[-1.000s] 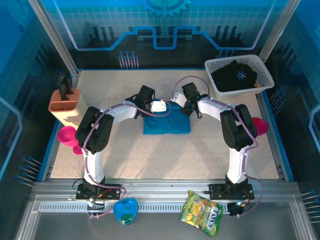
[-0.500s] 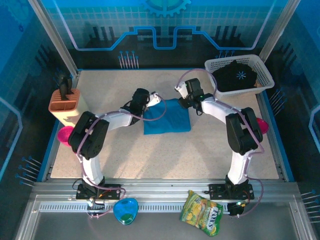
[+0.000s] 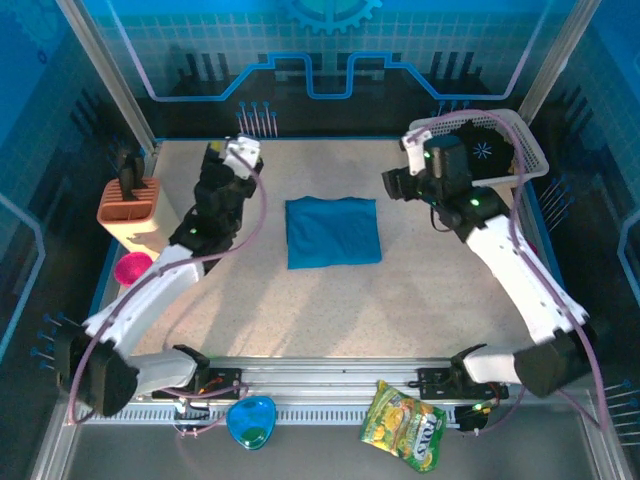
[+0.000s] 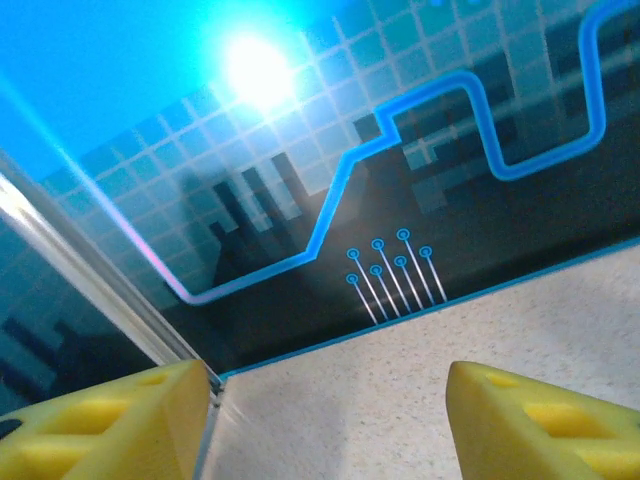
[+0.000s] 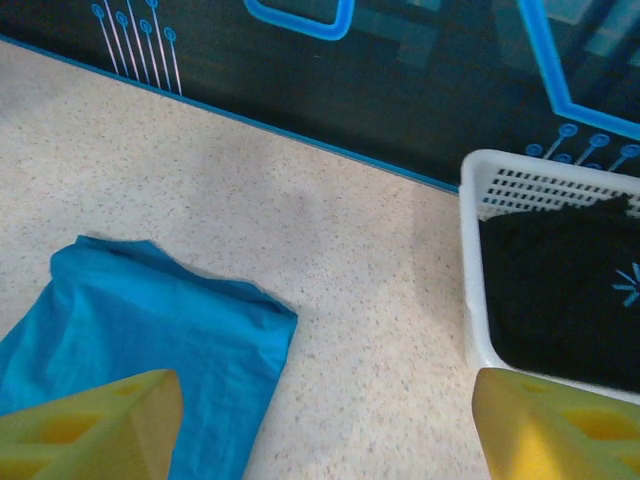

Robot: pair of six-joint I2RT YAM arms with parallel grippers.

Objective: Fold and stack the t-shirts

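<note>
In the top view a white mesh basket [image 3: 533,143] sits at the upper right of the desk [image 3: 330,310]. The black t-shirt [image 3: 470,158] is bundled inside it, white starburst facing up. The right arm's wrist overlaps the basket's left corner. An orange slotted holder [image 3: 130,212] stands at the left edge with a pink bowl [image 3: 132,268] just below it. On the rail at the bottom of the frame lie a blue heart-shaped dish [image 3: 250,422] and a green snack bag [image 3: 403,426].

The teal-blue t-shirt [image 3: 332,232] lies flat at the centre of the desk, folded into a rectangle and apart from both arms. The left end effector [image 3: 238,152] is raised to the upper left of it, well apart. In its wrist view the yellow fingers [image 4: 110,420] are spread, with bare desk and the back wall between them. The right end effector [image 3: 396,184] is to the shirt's upper right, between it and the basket, and its fingers [image 5: 560,425] are also spread and grip nothing. In that wrist view a corner of the teal-blue shirt lies at the lower left and the basket at the right.
</note>
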